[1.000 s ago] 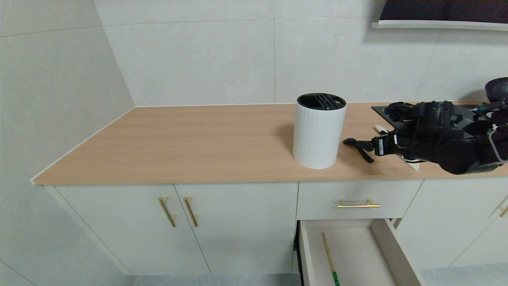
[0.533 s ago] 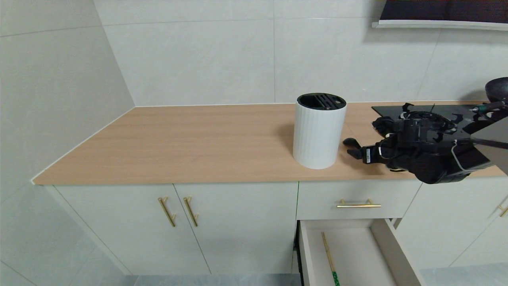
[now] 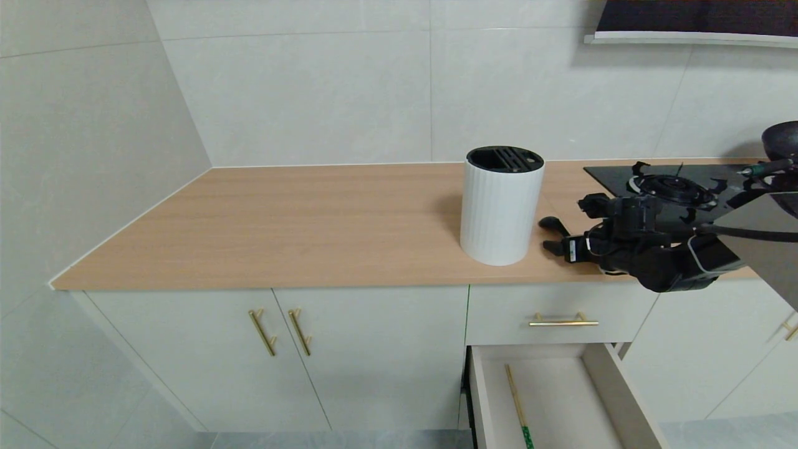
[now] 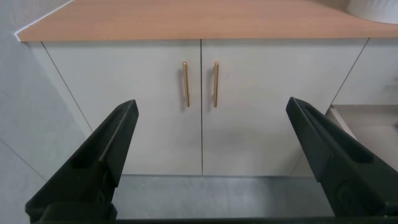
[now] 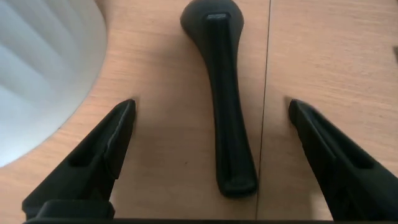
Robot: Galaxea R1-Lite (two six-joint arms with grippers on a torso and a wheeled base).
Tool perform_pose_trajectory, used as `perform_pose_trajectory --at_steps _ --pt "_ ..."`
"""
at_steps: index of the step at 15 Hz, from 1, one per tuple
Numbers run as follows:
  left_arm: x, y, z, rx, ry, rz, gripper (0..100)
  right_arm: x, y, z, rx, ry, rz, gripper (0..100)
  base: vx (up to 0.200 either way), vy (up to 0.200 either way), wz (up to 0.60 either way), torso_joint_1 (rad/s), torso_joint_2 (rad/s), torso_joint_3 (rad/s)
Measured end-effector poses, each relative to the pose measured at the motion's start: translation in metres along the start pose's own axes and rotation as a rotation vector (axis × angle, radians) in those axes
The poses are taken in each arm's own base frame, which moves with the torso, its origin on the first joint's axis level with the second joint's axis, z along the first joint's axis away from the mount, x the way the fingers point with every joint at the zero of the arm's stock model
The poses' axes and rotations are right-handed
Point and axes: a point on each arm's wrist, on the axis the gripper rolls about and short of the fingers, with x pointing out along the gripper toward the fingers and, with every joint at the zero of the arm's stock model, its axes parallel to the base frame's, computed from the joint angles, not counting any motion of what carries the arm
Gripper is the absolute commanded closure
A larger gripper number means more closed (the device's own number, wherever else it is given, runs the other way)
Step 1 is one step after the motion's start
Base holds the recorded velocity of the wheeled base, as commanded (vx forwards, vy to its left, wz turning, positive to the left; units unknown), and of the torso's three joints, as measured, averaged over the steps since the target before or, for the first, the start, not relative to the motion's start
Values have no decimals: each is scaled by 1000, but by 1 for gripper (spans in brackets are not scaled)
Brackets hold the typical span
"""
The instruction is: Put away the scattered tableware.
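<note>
Fingers (image 5: 109, 143) of the right gripper (image 5: 210, 118) stand spread wide and grasp nothing. They straddle the black utensil (image 5: 227, 118), one on each side and apart from it. We find this utensil lying flat on the countertop (image 3: 312, 224), just beside the white holder (image 3: 502, 209), with its rounded end pointing away from the wrist.

The left gripper (image 4: 210, 107) is likewise released and empty. It hangs above counter height, facing the cabinet doors (image 4: 124, 106).

Progress, in our judgement, is partial. One chopstick (image 3: 516, 399) already lies in the open drawer (image 3: 598, 386), while the black utensil is not yet lifted. We judge the step in hand to be closing on its handle.

Limits of inspection:
- The right arm covers the countertop behind the utensil, so we cannot say whether other tableware lies there.
- The drawer's near end is cut off at the picture's edge, so its full contents are unconfirmed.
- We cannot tell what kind of utensil this is, nor see inside the holder's slots.
</note>
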Motion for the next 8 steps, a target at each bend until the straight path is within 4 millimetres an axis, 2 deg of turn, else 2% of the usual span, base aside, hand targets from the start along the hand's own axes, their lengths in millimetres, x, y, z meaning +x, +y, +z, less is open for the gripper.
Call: perform_pose_trajectory --at_steps 1,2,8 --pt "0 0 0 0 0 -1 0 2 0 -1 0 1 -5 0 0 0 0 0 0 0" --pt "0 0 0 0 0 0 0 2 0 -2 0 2 -7 100 0 0 0 0 0 0" --pt "0 0 0 0 0 0 0 4 0 -4 1 7 -9 100 0 0 0 0 0 0"
